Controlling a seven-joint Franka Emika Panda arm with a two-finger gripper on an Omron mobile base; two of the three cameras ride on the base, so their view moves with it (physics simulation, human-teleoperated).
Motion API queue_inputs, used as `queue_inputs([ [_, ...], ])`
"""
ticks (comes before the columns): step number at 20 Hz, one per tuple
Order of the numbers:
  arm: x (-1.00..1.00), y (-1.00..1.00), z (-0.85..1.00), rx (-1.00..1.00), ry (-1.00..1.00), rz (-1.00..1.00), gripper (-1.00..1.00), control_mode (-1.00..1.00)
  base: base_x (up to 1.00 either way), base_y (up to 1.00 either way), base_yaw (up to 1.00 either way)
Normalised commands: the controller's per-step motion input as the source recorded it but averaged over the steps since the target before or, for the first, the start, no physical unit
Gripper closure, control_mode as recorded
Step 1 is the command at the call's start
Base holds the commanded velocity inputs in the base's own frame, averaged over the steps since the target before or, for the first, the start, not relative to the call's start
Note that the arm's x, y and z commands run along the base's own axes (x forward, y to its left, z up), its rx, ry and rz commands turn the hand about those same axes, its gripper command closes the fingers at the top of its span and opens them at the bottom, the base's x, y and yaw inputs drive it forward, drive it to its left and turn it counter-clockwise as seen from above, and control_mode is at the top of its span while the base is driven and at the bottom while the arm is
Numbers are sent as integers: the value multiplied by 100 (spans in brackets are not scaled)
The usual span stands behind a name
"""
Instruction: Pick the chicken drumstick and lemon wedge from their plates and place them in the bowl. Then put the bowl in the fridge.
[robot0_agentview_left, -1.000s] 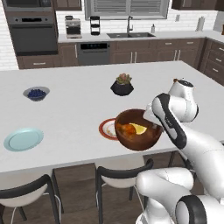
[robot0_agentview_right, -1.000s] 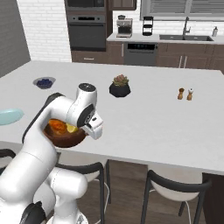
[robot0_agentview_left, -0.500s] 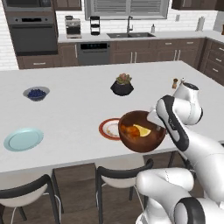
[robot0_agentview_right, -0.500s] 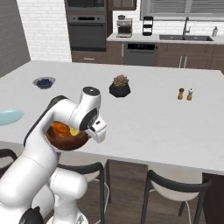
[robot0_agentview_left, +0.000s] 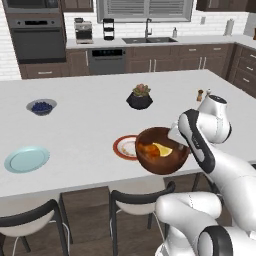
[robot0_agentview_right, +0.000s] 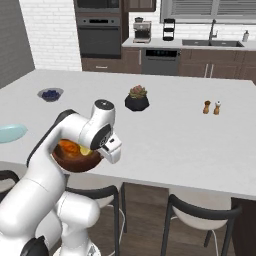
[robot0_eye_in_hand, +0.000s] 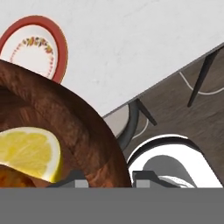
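**Bowl held at counter edge, both items inside**

Views: L base view shows bowl (robot0_agentview_left: 162, 150) w/ lemon wedge (robot0_agentview_left: 162, 149) and drumstick (robot0_agentview_left: 147, 150) inside, red-rimmed plate (robot0_agentview_left: 124, 147) just behind its left side, blue plate (robot0_agentview_left: 27, 159) well apart to the left. R base view: arm hides part of the bowl (robot0_agentview_right: 75, 157); front wall, orange drumstick and yellow wedge seen; salt/pepper pair (robot0_agentview_right: 212, 107) clear here. Hand view: close on bowl wall (robot0_eye_in_hand: 83, 131), wedge (robot0_eye_in_hand: 28, 153), patterned plate (robot0_eye_in_hand: 37, 46), stool (robot0_eye_in_hand: 144, 118) and floor below counter edge.

Gripper (robot0_eye_in_hand: 107, 177): fingers close together, clamped on bowl rim, one tip inside, one outside. Bowl appears lifted, overhanging near edge of counter (robot0_agentview_left: 90, 120).

Materials: bowl deep, round, reddish-brown wood w/ grain. Wedge yellow rind, pale flesh. Drumstick orange-brown, mostly hidden. Red-rimmed plate has cream centre w/ floral ring. Counter white, matte. Black pot w/ plant (robot0_agentview_left: 140, 97) mid-counter; blueberry bowl (robot0_agentview_left: 41, 106) far left.
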Motion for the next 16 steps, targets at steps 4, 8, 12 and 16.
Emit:
queue_inputs([
  [4,0,0,0,0,0,0,100,100,-88,8,0],
  [8,0,0,0,0,0,0,100,100,-100,-5,-2],
  [12,0,0,0,0,0,0,100,100,-83,-30,-21],
  [16,0,0,0,0,0,0,100,100,-28,-14,-56],
])
